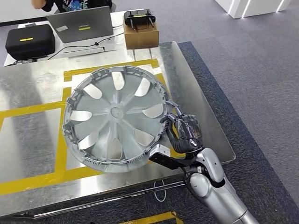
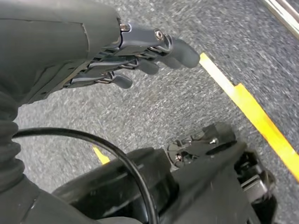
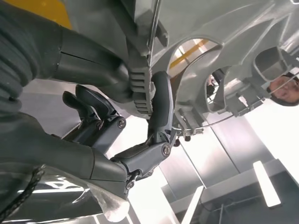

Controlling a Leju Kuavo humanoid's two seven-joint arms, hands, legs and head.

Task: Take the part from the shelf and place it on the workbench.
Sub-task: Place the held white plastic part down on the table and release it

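Observation:
A large silver wheel cover point(image 1: 114, 116) lies tilted over the shiny metal workbench point(image 1: 32, 88), inside a yellow tape outline. My right hand point(image 1: 183, 131) grips its rim at the near right edge. In the right wrist view, the thumb and a finger point(image 3: 160, 107) pinch the ribbed rim point(image 3: 141, 88) of the cover from both sides. My left hand point(image 2: 141, 60) hangs over grey carpet with its fingers stretched out, holding nothing.
At the bench's far side stand a cardboard box point(image 1: 141, 35) with a black controller on top, an open laptop point(image 1: 81, 25) and a black case point(image 1: 30, 41). A person sits behind the laptop. Grey carpet with yellow tape point(image 2: 253, 112) lies around the bench.

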